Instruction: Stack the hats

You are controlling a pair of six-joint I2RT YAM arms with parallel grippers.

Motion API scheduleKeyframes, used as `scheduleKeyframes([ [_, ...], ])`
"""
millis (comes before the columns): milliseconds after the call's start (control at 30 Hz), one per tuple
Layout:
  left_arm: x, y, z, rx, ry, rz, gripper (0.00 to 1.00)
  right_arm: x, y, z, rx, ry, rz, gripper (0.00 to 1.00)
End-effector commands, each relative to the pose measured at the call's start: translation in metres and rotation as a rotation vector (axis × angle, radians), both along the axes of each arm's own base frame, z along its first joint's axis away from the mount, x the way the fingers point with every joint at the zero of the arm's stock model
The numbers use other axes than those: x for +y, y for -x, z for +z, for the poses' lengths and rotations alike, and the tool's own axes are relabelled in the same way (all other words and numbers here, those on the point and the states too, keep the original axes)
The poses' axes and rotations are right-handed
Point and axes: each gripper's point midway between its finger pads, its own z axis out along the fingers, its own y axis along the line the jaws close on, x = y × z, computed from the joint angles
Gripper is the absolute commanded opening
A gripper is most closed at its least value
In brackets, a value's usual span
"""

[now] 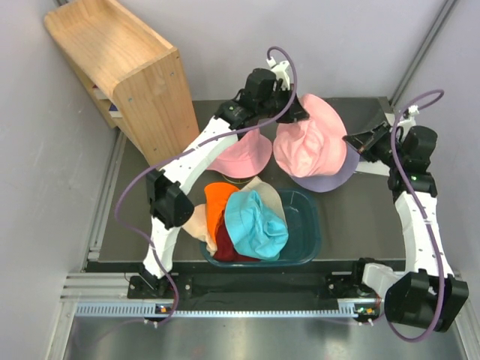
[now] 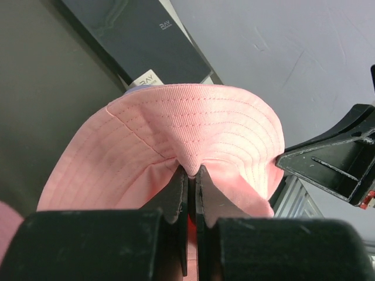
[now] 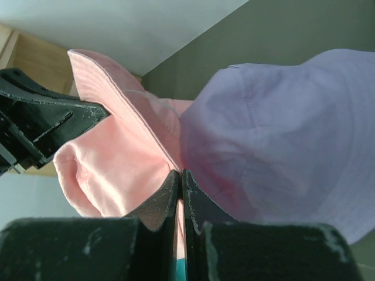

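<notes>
Left pincer (image 2: 191, 170) pinching pink hat (image 2: 193, 123) brim; right pincer (image 3: 180, 174) pinching same hat, lavender hat (image 3: 281, 134) beside. Risk: uneven pull frees fold.

Hats, one each: pink (image 1: 244, 156), peach (image 1: 311, 142), lavender (image 1: 334, 180), orange (image 1: 219, 206), teal (image 1: 255, 225), maroon (image 1: 229, 253), beige (image 1: 196, 225); seven total. Tub (image 1: 309, 229): one. Wooden shelf (image 1: 150, 82): one.

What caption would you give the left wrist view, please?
Left gripper shut on the brim of a pink bucket hat.

my left arm (image 1: 201, 146) extended forward, left gripper (image 2: 191, 171) clamped on pink hat (image 2: 193, 126), right arm (image 1: 417, 217) bent, right gripper (image 3: 180, 174) clamped on it too
</notes>
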Motion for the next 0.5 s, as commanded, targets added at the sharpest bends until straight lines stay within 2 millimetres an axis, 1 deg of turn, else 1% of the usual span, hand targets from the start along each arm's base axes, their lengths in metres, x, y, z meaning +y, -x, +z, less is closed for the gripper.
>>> scheduleKeyframes([
  [0,-0.005,-0.036,0.033,-0.115,0.134,0.062,0.04,-0.040,-0.008,-0.010,0.036,0.059,-0.182,0.00],
  [33,-0.007,-0.038,0.033,-0.118,0.144,0.058,0.08,-0.043,-0.008,-0.011,0.043,0.062,-0.196,0.00],
  [67,-0.010,-0.043,0.031,-0.124,0.154,0.060,0.09,-0.045,-0.008,-0.014,0.050,0.067,-0.206,0.00],
  [133,-0.013,-0.048,0.035,-0.127,0.181,0.073,0.09,-0.052,-0.008,-0.016,0.062,0.068,-0.241,0.00],
  [167,-0.016,-0.051,0.036,-0.137,0.195,0.072,0.14,-0.054,-0.008,-0.017,0.069,0.071,-0.255,0.00],
  [200,-0.016,-0.053,0.039,-0.145,0.209,0.074,0.20,-0.058,-0.007,-0.019,0.079,0.083,-0.278,0.00],
  [233,-0.016,-0.055,0.041,-0.152,0.219,0.078,0.31,-0.060,-0.007,-0.019,0.079,0.090,-0.287,0.00],
  [267,-0.017,-0.058,0.040,-0.154,0.223,0.082,0.49,-0.061,-0.007,-0.022,0.089,0.095,-0.294,0.00],
  [333,-0.018,-0.061,0.044,-0.166,0.242,0.085,0.58,-0.066,-0.006,-0.030,0.109,0.104,-0.317,0.00],
  [367,-0.017,-0.061,0.046,-0.171,0.246,0.088,0.66,-0.066,-0.006,-0.032,0.115,0.102,-0.324,0.00],
  [400,-0.015,-0.062,0.049,-0.181,0.244,0.099,0.71,-0.067,-0.006,-0.034,0.119,0.099,-0.332,0.00],
  [433,-0.013,-0.062,0.054,-0.197,0.244,0.103,0.75,-0.068,-0.006,-0.037,0.120,0.096,-0.337,0.00],
  [467,-0.008,-0.059,0.066,-0.221,0.248,0.111,0.78,-0.069,-0.006,-0.038,0.124,0.096,-0.344,0.00],
])
